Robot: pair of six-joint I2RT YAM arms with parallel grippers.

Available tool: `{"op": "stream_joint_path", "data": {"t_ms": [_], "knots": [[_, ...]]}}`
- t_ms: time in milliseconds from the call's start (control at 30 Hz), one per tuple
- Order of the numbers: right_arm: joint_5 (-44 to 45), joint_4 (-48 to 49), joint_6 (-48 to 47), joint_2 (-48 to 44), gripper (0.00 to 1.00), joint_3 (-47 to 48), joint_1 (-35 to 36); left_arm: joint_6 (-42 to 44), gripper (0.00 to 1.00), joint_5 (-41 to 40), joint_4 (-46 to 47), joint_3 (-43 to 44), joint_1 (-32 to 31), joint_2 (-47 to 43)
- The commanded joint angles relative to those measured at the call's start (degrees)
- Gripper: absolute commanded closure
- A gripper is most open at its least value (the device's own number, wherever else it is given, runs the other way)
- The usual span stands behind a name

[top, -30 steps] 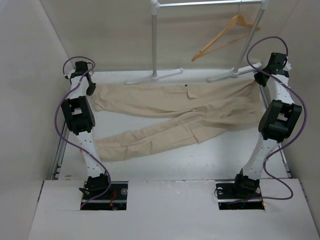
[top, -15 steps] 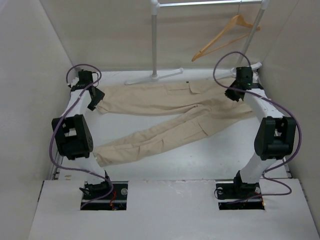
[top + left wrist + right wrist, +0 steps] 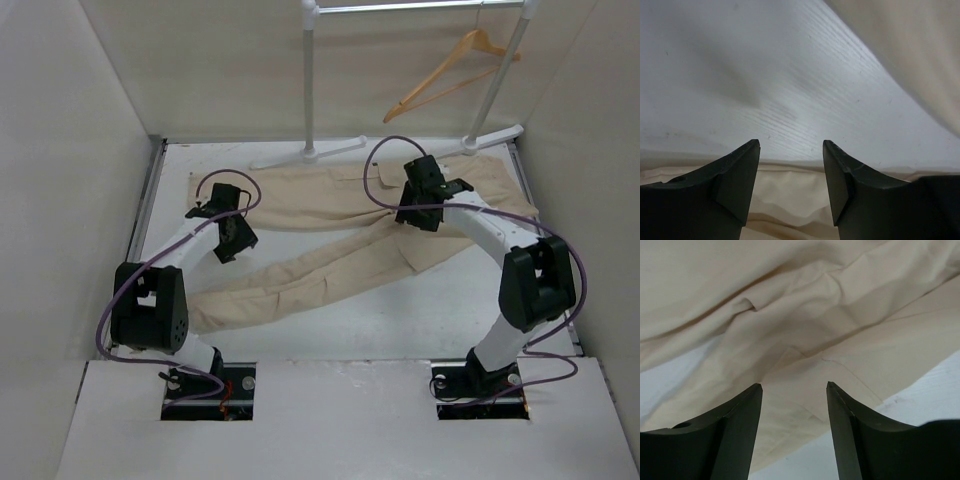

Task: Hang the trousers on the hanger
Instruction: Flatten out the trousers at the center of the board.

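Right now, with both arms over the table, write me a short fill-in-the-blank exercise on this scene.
1. The trousers lie spread out on the ___.
2. The hanger hangs bare from the white ___.
3. The left gripper and the right gripper both have their jaws ___.

Missing words: table; rack; open.

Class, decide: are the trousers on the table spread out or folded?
Spread out: the trousers lie flat on the table, both legs separate, diverging in the top view.
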Motion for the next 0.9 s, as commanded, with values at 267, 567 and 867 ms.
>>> {"op": "stream_joint_path", "data": {"t_ms": [267,567,867], "knots": [[7.5,-9.4,0.3,10.5,0.59,10.0,2.4,1.8,0.48,-2.1,2.9,-1.7,-6.0,-2.7],[8.0,-8.7,3.8,-1.4,0.97,-0.9,2.4,2.2,0.49,-1.1,2.9,-0.8,-7.7,-2.0],[4.7,-11.9,13.6,-25.8,0.98,-26.5,4.4,3.3,0.50,-0.9,0.3,-1.1,-7.1,-4.4]]}}
